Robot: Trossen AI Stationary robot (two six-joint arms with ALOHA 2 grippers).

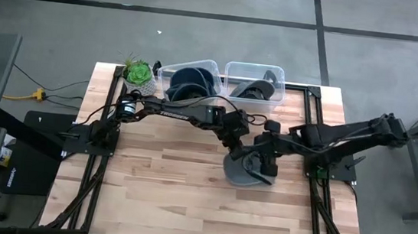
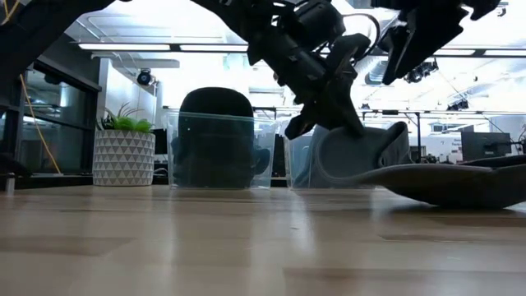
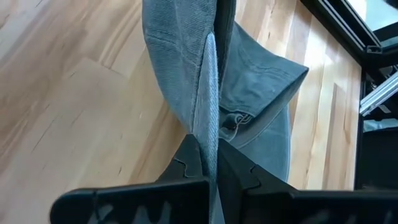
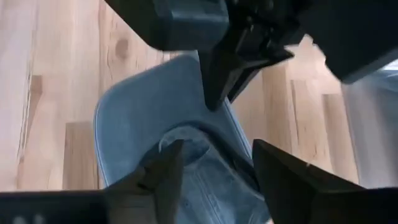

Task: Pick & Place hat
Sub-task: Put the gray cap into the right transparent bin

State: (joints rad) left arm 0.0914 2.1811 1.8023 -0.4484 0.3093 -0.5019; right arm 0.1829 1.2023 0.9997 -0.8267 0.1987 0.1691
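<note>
A grey-blue denim bucket hat (image 1: 243,174) lies right of the table's middle, its brim (image 2: 460,182) flat on the wood and its crown side raised. My left gripper (image 1: 235,144) reaches in from the left and is shut on the hat's raised cloth (image 3: 186,62). My right gripper (image 1: 264,162) hovers open above the hat; in the right wrist view its fingers (image 4: 163,169) stand on either side of the crown (image 4: 186,146) without touching. In the low view the right gripper (image 2: 415,45) stays well above the hat. My left gripper (image 3: 211,149) pinches a raised fold of the hat's cloth (image 3: 209,121) between its two fingers, seemingly two layers pressed together. The fingers (image 2: 333,103) slant down from above and from the table's left. The held side is lifted; the opposite brim rests on the table.
Two clear plastic bins (image 1: 191,81) (image 1: 254,81) with dark hats inside stand at the table's far edge, and a potted plant (image 1: 138,73) sits left of them. Bare wood stretches along the near side (image 1: 186,199). Black frame rails run down both sides.
</note>
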